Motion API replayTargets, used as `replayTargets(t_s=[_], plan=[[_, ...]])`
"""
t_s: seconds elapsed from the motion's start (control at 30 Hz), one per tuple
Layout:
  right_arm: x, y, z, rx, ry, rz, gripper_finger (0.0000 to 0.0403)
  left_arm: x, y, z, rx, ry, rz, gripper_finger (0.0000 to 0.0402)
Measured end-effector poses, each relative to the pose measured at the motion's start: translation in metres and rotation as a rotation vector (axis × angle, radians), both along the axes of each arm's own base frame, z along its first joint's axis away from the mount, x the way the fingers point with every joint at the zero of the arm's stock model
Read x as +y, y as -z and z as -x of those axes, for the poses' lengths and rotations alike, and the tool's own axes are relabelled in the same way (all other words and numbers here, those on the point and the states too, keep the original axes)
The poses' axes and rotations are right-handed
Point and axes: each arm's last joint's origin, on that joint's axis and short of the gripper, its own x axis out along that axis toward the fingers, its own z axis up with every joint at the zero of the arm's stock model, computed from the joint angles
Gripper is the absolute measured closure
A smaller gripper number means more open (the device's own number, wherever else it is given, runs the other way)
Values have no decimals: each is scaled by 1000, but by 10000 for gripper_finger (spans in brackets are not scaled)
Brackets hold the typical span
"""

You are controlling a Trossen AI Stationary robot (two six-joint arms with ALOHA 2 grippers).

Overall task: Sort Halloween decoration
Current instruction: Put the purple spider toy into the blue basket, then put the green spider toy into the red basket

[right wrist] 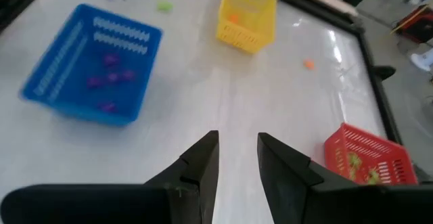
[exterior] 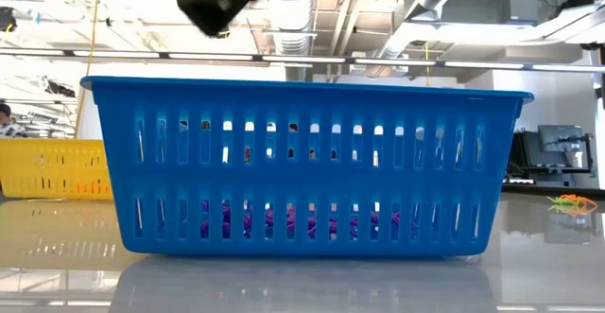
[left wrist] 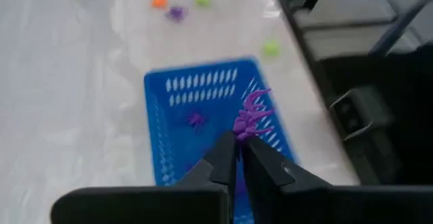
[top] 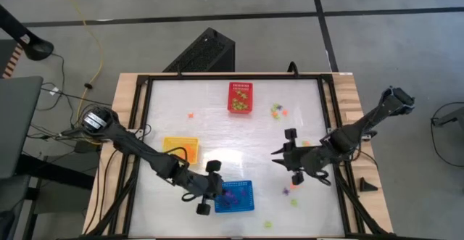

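Left pincer (left wrist: 238, 146) hangs over the blue basket (top: 245, 187), fingers nearly together and pinching the base of a purple trinket (left wrist: 252, 114). The piece is a thin, spiky plastic form, skeleton-like with many short prongs. Its long axis runs straight out from the fingertips, free end pointing away from the wrist and over the basket's far end.

The blue basket is rectangular, moulded plastic, its walls cut with rows of upright slots. The low view shows purple pieces (exterior: 284, 220) lying on its floor behind the slots. One small spider-like purple piece (left wrist: 197, 120) shows on the floor in the left wrist view.

Right pincer (right wrist: 237, 158) hangs above bare surface (top: 217, 124) at the right side, fingers parted to a middling gap, nothing between them.

Yellow basket (top: 181, 148) sits beside the left arm, same slotted make, with a small orange piece (right wrist: 233, 19) inside. Red basket (top: 241, 97) stands near the far edge, holding light green pieces (right wrist: 352, 160).

Loose trinkets lie scattered on the glossy white surface: an orange one (top: 191, 114) left of the red basket, a green and orange cluster (top: 278, 110) to its right, a few near the right pincer (top: 291, 191), and a green one (top: 267, 224) near the front edge. Their shapes are too small to tell.
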Motion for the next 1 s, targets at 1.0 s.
replayTargets(t_s=[1.0], plan=[[18, -2, 34, 226, 13, -131, 269, 50, -3, -46, -10, -145, -274, 285]])
